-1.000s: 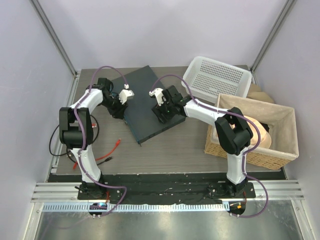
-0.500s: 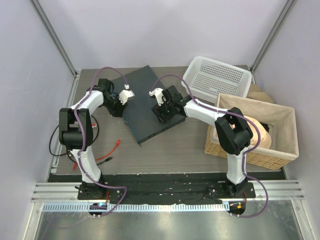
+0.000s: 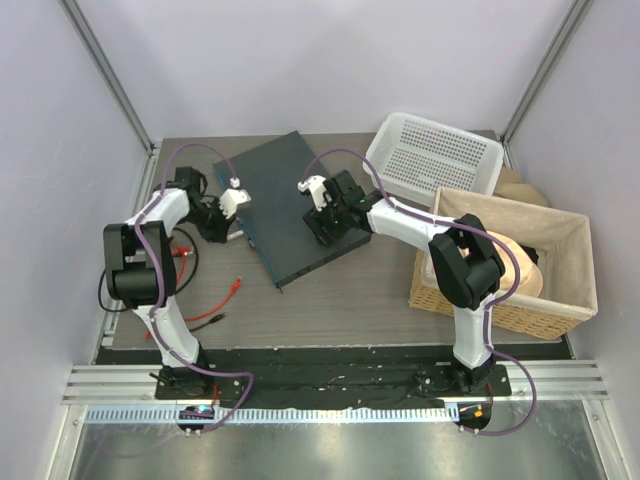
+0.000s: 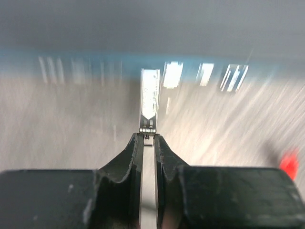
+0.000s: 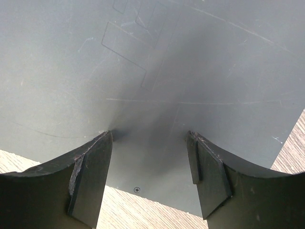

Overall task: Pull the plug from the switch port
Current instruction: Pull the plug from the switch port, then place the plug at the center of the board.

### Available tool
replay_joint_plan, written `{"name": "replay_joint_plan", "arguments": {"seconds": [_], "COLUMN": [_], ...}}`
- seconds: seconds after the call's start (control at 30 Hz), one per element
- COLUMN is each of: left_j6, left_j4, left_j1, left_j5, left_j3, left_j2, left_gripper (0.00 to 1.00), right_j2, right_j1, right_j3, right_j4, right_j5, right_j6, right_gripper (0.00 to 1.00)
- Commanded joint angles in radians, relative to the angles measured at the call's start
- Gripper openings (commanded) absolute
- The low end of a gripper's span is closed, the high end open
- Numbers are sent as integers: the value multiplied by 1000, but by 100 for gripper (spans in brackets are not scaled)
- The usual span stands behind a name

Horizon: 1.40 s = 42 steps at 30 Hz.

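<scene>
1. Switch: the large, flat, dark slate-grey rectangular metal switch (image 3: 285, 190) lies at an angle on the grey-brown wood-grain counter (image 3: 340, 300), between the two arms. In the left wrist view its narrow bluish front edge runs across the top, blurred, with a row of pale sockets.

2. Left gripper (image 4: 148, 143): the jaws are clenched on the small silver metal plug (image 4: 150, 100), pinching its near end. The plug points straight out towards the front edge of the switch. Its far end reaches that edge, with no counter surface visible between the two. In the top view the left arm stands just off the left side of the switch.

3. Right gripper (image 5: 150, 167): the jaws are released and spread wide, with nothing between them. They are over the top panel of the switch near its right edge, tips down. Contact with the panel cannot be confirmed.

4. Surroundings: a white perforated plastic basket (image 3: 435, 160) stands beyond the right side of the switch. A lined wicker basket (image 3: 510, 265) stands beside it at the counter's right edge. Loose cables with red connectors (image 3: 235, 287) lie on the counter near the left arm, apart from the switch
</scene>
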Motion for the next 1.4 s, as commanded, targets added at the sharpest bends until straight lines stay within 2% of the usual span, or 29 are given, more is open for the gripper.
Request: {"name": "replay_joint_plan", "arguments": {"seconds": [0.0,0.07,0.1,0.2,0.3,0.57,0.8,0.87,0.93,0.97,1.0,1.03,1.1,1.13,1.17,1.27,1.37], "left_j6": [77,57,33,-61,-90,-99,-86,-145,-141,-135,-136,-191,-278,-419,-490,-654,-717], "left_j4": [-116,-121,-116,-64,-22,-39,-81,-93,-215,-324,-358,-368,-288,-223,-99,-15,-12], "left_j1": [94,93,94,71,44,27,57,79,120,123,124,124,124,124,124,122,122], "left_j5": [-129,-45,-5,69,69,6,-46,-49,21,32,53,91,122,112,107,119,112], "left_j3": [-69,-78,-72,-44,-27,6,-61,-76,-82,-81,-87,-119,-177,-247,-274,-306,-285], "left_j2": [-92,-128,-163,-211,-217,-171,-246,-266,-242,-191,-162,-145,-154,-171,-194,-217,-209], "left_gripper": [8,20,33,44,47,47,38,36,37,42,44,48,56,61,66,67,67], "right_j2": [65,74,77,89,92,79,65,68,69,75,78,85,98,103,106,105,97], "right_j1": [-4,-4,-6,-4,-4,-4,-3,-3,-1,-1,0,0,8,8,11,15,16], "right_j3": [-1,9,12,25,32,21,2,5,10,15,18,27,39,51,56,64,52], "right_j4": [-36,-34,-37,-40,-43,-39,-33,-33,-34,-33,-36,-39,-42,-42,-40,-40,-37], "right_j5": [16,15,13,15,12,21,32,30,27,21,17,6,4,4,4,4,4], "right_j6": [8,11,11,14,15,3,-5,-3,1,9,15,17,17,18,20,20,17], "right_gripper": [72,72,72,72,72,72,72,72,72,72,72,72,72,72,72,72,72]}}
